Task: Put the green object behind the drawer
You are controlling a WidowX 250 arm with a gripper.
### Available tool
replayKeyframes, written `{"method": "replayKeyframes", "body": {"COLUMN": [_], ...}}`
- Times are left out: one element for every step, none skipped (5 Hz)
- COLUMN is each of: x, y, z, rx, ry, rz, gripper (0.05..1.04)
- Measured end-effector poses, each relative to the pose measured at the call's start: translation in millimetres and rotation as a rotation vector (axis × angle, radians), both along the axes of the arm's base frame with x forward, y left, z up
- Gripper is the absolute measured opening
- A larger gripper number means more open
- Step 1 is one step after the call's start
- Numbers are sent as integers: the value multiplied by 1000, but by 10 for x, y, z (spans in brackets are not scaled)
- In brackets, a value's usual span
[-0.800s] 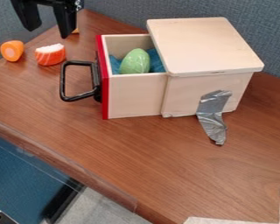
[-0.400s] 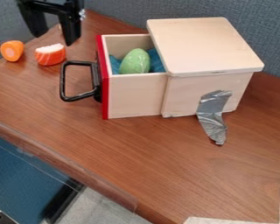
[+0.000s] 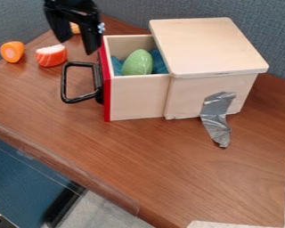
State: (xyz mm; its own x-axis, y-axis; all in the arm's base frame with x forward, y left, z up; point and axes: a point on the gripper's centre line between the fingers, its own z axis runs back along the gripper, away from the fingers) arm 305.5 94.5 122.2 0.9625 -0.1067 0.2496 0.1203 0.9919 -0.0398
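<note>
egg [image 3: 137, 63] btm hidden, tool [image 3: 78, 46] top cropped

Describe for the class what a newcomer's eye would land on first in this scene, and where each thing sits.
Probably first comes the pale wooden box with its red-fronted drawer pulled open, standing against the grey-blue partition. Next, perhaps, the smooth green egg-shaped object resting inside that drawer on something blue. The black two-finger gripper also stands out, open above the wooden tabletop at upper left.
</note>
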Motion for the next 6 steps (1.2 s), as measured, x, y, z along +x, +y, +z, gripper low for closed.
{"method": "replayKeyframes", "body": {"x": [90,161,233,335,395,449], "y": [-188,-329,-439,-527,-577,-578], "z": [-132,-150,-198,-110,-62,-46], "rx": [-9,1,-7,1,4,15], "ry": [21,6,0,-22,-41,-79], "rz": [-61,-89,-118,-141,-170,-199], "gripper": [1001,1001,1001,1001,1001,1001]}}
